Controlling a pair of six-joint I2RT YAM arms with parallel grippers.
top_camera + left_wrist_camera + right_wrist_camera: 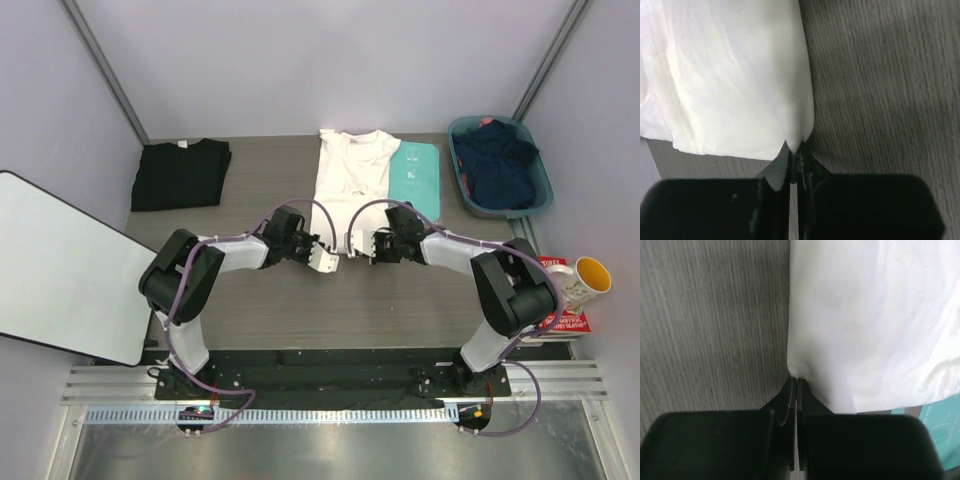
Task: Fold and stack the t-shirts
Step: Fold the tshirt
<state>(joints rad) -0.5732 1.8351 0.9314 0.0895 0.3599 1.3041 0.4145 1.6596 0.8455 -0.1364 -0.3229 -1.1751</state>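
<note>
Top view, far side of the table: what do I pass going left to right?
black shirt → white shirt → teal board → bin of dark clothes

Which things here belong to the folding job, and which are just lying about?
Job:
white t-shirt, near hem pinched by left end effector and right end effector
black t-shirt, far left

Lying about:
teal board
basket of dark clothes
mug
books
white panel
</note>
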